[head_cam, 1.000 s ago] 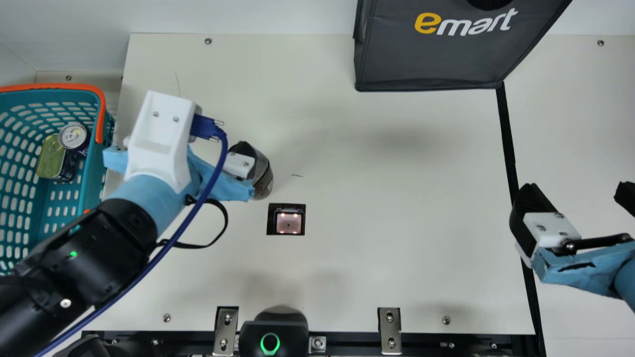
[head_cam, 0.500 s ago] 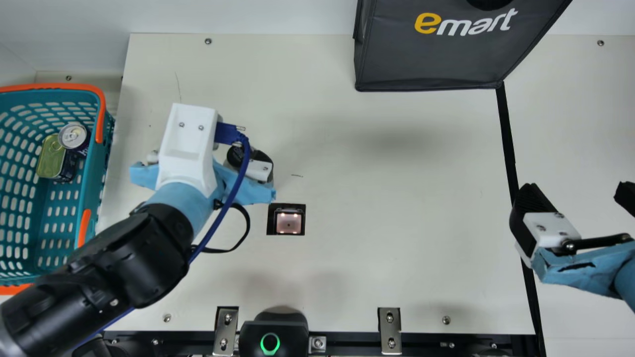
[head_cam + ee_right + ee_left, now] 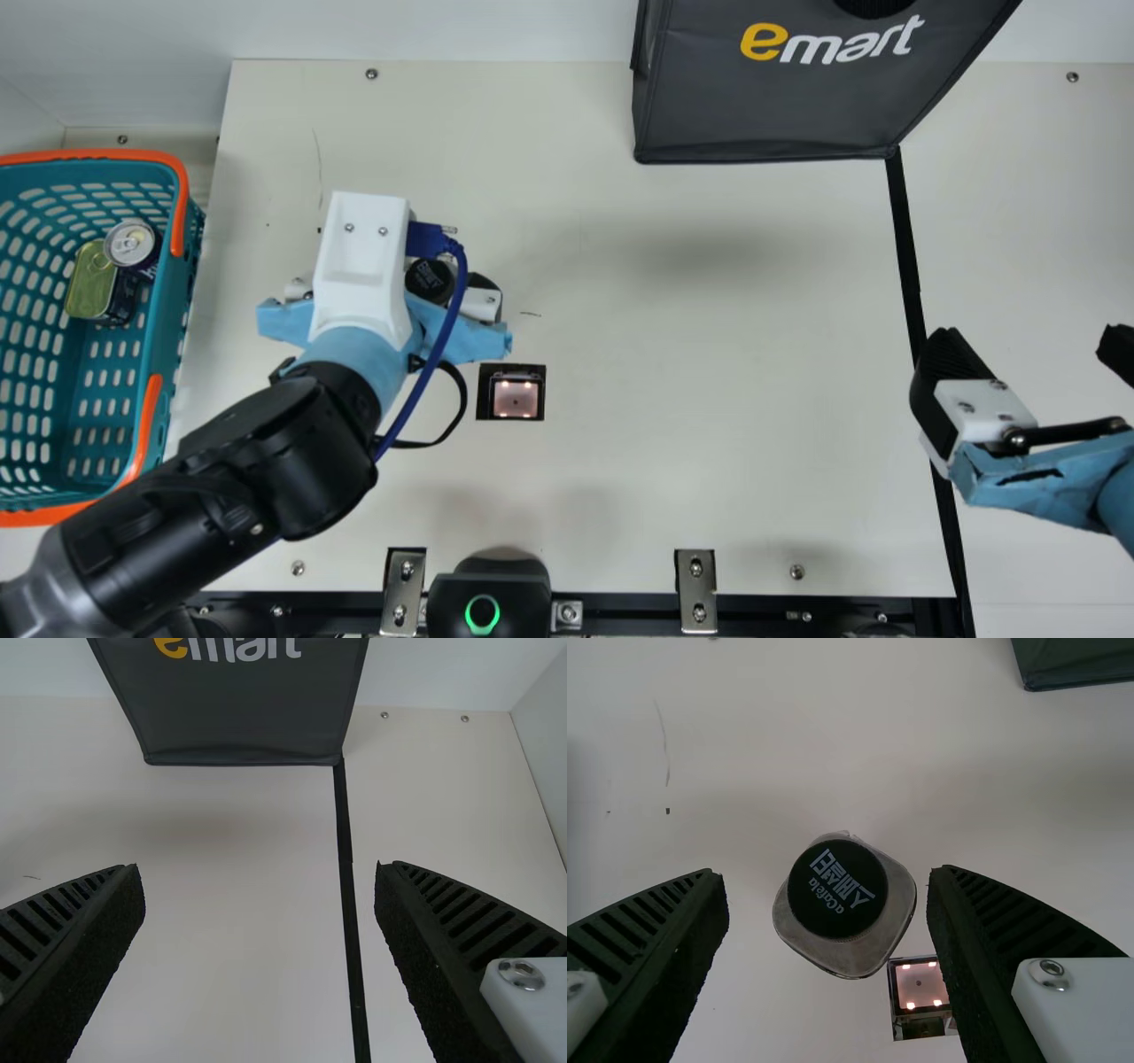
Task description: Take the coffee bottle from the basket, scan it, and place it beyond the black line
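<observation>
- Coffee bottle (image 3: 837, 889), upright on the table (image 3: 691, 425), cap up; near the scanner (image 3: 516, 403), short of the black line (image 3: 905, 239).
- Left gripper (image 3: 392, 282), open; in the left wrist view, fingers parted to either side of the bottle, gaps showing.
- Right gripper (image 3: 1028, 341), open, near the black line.
- Basket (image 3: 166, 341), teal, holding one drink can (image 3: 131, 244) and one flat tin (image 3: 89, 288).
- Dark bag (image 3: 762, 106), at the line's far end.

Around the scanner (image 3: 516, 400)
Basket (image 3: 171, 310) sits at nine o'clock, cans (image 3: 132, 243) inside; bag (image 3: 762, 111), between one and two; line (image 3: 904, 239), three.
</observation>
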You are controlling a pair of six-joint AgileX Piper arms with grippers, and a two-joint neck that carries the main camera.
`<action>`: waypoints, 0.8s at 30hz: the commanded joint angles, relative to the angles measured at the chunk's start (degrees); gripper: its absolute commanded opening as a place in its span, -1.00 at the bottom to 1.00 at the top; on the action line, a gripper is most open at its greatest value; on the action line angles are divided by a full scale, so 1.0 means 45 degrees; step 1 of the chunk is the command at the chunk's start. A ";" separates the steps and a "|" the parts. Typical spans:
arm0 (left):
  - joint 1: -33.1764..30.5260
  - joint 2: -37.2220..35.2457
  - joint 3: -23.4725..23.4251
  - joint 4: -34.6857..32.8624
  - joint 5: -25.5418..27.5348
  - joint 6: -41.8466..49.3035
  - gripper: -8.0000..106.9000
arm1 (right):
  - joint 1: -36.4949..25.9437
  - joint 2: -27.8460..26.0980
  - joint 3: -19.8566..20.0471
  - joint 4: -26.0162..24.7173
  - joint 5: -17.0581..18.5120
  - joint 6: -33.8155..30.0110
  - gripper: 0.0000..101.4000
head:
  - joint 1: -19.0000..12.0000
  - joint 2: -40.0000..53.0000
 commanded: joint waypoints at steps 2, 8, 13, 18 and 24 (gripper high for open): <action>-0.0017 0.0107 0.0031 0.0070 0.0015 -0.0263 0.71 | 0.0000 0.0000 0.0000 0.0000 0.0000 0.0000 0.79 | -0.0330 0.0000; -0.0064 0.0335 0.0129 0.0193 -0.0048 -0.0803 0.71 | 0.0000 0.0000 0.0000 0.0000 0.0000 0.0000 0.79 | -0.0330 0.0000; -0.0155 0.0495 0.0231 0.0352 -0.0179 -0.1270 0.71 | 0.0000 0.0000 0.0000 0.0000 0.0000 0.0000 0.79 | -0.0330 0.0000; -0.0223 0.0613 0.0328 0.0538 -0.0369 -0.1637 0.71 | 0.0000 0.0000 0.0000 0.0000 0.0000 0.0000 0.79 | -0.0330 0.0000; -0.0246 0.0741 0.0408 0.0749 -0.0586 -0.1915 0.71 | 0.0000 0.0000 0.0000 0.0000 0.0000 0.0000 0.79 | -0.0330 0.0000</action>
